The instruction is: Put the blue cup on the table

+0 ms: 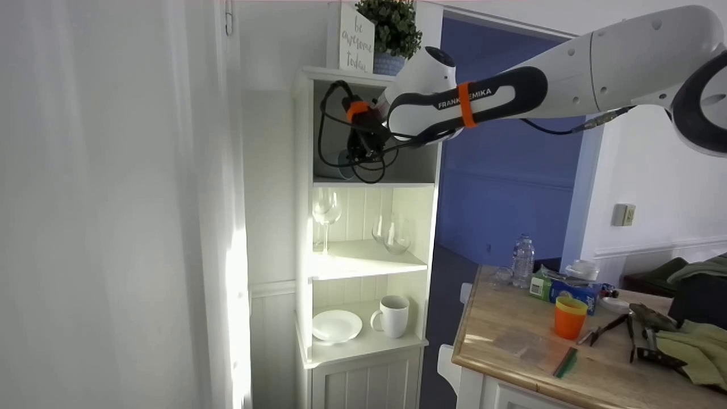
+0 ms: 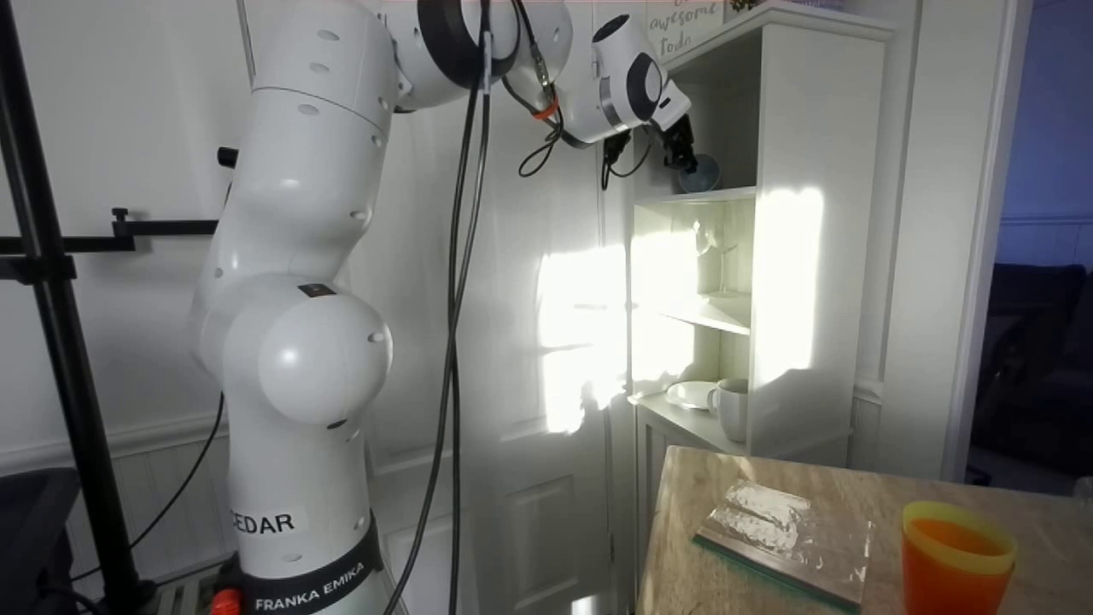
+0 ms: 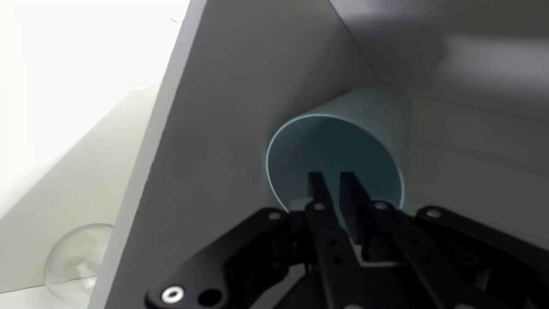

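The pale blue cup lies on its side on the top shelf of the white cabinet, mouth outward; it shows in both exterior views (image 1: 344, 171) (image 2: 702, 174). In the wrist view the cup (image 3: 364, 107) lies against the shelf board. My gripper (image 3: 334, 176) overlaps its mouth. The fingers are close together with a narrow gap; nothing is seen gripped. The rim is mostly visible, only its lower part hidden behind the fingers. The gripper also shows at the cup in the exterior views (image 1: 366, 153) (image 2: 686, 166). The wooden table (image 1: 483, 346) stands lower, beside the cabinet; it also shows here (image 2: 683, 504).
The cabinet (image 1: 430, 227) has side walls and shelves around the cup. Wine glasses (image 1: 326, 207) stand on the shelf below; a white plate (image 1: 336, 326) and mug (image 1: 393, 317) are lower. On the table are an orange cup (image 1: 569, 321), a plastic bag (image 2: 794, 538), bottles (image 1: 523, 261) and tools.
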Robot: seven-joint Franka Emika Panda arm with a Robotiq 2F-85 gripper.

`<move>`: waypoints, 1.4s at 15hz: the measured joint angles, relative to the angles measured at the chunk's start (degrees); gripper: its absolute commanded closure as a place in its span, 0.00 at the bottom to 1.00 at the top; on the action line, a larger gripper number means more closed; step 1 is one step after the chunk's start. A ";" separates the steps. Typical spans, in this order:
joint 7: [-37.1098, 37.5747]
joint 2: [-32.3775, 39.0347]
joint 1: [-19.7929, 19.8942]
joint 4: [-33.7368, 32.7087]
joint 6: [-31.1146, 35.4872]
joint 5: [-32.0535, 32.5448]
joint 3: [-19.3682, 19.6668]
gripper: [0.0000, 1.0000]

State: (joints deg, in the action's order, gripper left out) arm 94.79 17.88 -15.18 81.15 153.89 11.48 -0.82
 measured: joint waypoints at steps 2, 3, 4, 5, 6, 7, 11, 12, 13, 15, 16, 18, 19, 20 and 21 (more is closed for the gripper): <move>-0.49 -0.93 0.02 -0.13 0.00 -1.36 -0.31 0.39; -0.77 -1.36 0.04 -0.23 0.00 -2.01 -0.49 0.33; -1.01 -1.75 0.08 -0.24 0.09 -2.58 -0.72 0.27; -1.13 -2.00 0.10 -0.25 0.22 -3.05 -0.91 0.19; -1.17 -2.08 0.11 -0.25 0.47 -3.37 -1.03 0.12; -1.18 -2.03 0.12 -0.25 0.80 -3.58 -1.07 0.04; -1.55 -0.33 0.46 -0.25 5.72 -4.51 -1.22 0.00; -1.70 0.40 0.58 -0.26 7.64 -4.52 -1.22 0.00; -1.94 1.16 0.71 -0.27 9.50 -4.52 -1.22 0.00; -2.37 2.80 0.90 -0.38 13.32 -4.46 -1.04 0.26; -2.51 3.62 0.92 -0.46 15.19 -4.38 -0.81 0.32; -2.67 5.23 1.01 -0.82 18.57 -4.38 -0.44 0.48; -2.71 5.97 1.03 -1.08 20.04 -4.38 -0.34 0.54; -2.77 6.60 1.03 -1.30 21.37 -4.37 -0.24 0.62; -2.84 7.14 1.03 -1.60 22.42 -4.37 -0.21 0.68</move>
State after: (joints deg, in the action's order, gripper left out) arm 91.96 25.03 -14.14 79.55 176.30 7.11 -1.03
